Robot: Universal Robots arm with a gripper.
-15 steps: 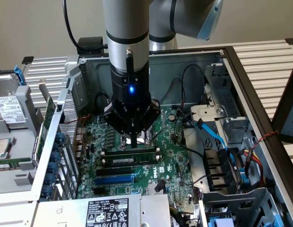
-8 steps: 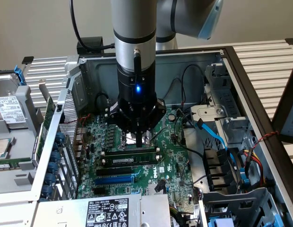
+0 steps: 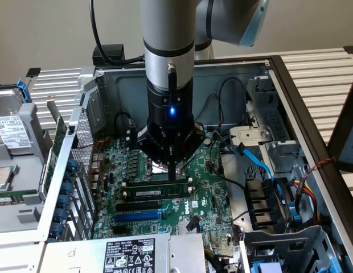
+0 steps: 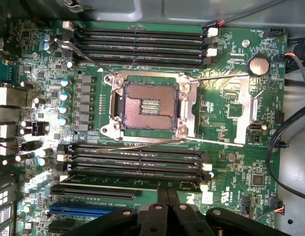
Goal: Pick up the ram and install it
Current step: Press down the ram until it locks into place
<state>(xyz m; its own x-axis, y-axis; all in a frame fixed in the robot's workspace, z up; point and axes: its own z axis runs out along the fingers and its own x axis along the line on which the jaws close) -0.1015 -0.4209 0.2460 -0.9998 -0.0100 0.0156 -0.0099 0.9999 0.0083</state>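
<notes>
The ram, a thin green stick with a small white label, stands on edge in one of the long black memory slots, on the side of the bank towards the blue expansion slot. In the wrist view the ram shows edge-on at the near side of the lower slot bank. My gripper hangs straight down over the stick's right half, its tip at the ram's top edge. The two fingers are pressed together with nothing between them, so the gripper is shut.
The open CPU socket lies between two banks of memory slots. Blue and black cables and drive bays crowd the exterior view's right. A labelled power supply sits in front. The case's metal walls enclose the board.
</notes>
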